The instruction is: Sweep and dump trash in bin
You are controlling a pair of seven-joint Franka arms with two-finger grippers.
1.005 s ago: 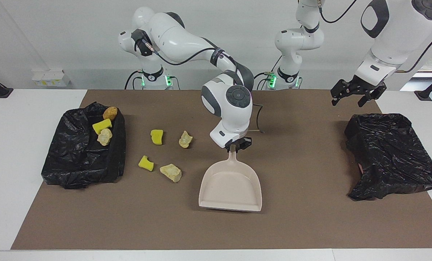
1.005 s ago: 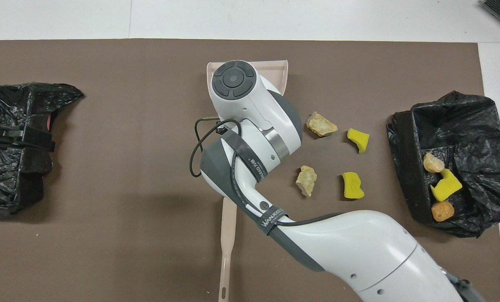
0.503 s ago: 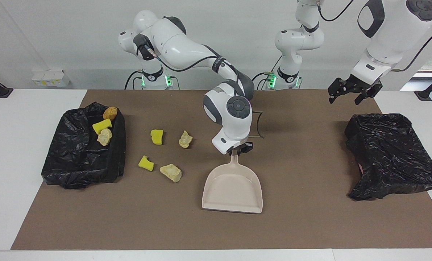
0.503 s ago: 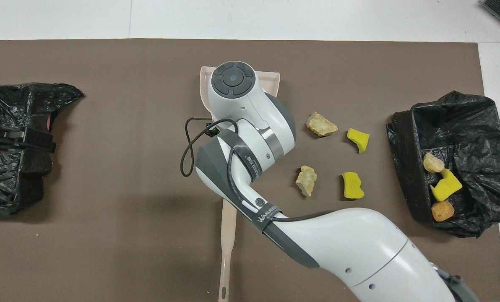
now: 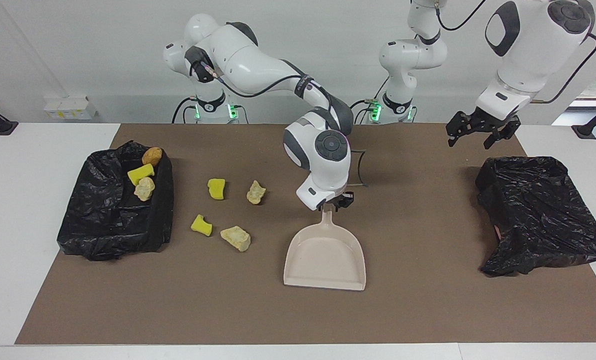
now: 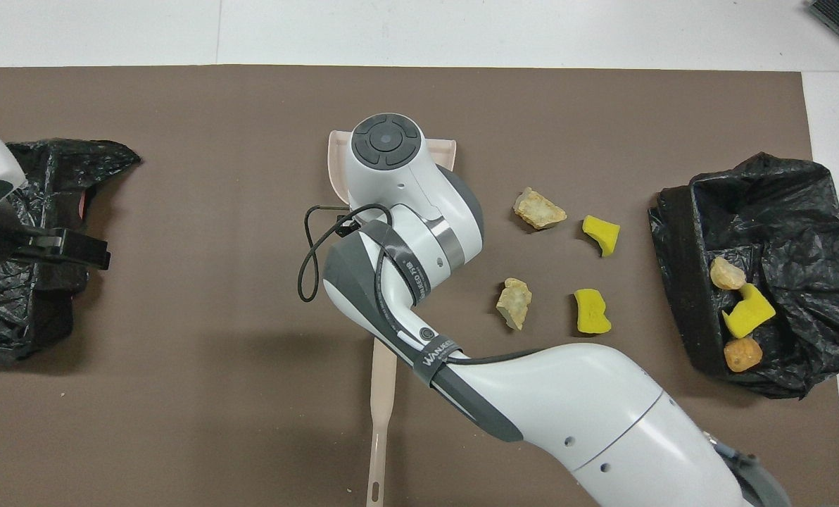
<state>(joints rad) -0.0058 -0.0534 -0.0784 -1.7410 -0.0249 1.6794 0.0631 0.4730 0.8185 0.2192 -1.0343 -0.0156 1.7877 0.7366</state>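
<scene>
My right gripper [image 5: 330,204] is opening at the handle of the beige dustpan [image 5: 325,255], which sits mid-mat with its mouth facing away from the robots. In the overhead view only the dustpan's corners [image 6: 335,151] show under the arm. Loose trash lies on the mat toward the right arm's end: two yellow sponge pieces [image 5: 216,188] [image 5: 201,225] and two cream lumps [image 5: 256,192] [image 5: 236,238]. The black-bagged bin [image 5: 113,220] beside them holds an orange-brown lump [image 5: 151,155], a yellow piece [image 5: 140,174] and a cream lump [image 5: 144,188]. My left gripper [image 5: 478,134] hangs open and empty.
A second black bag [image 5: 543,215] lies at the left arm's end, under and beside the left gripper. A long beige handle [image 6: 381,415] lies on the mat nearer to the robots than the dustpan, its upper end hidden under the right arm.
The right gripper has slid the dustpan a little toward the left arm's end. The left gripper has drifted slightly toward the table's middle. The trash has not moved.
</scene>
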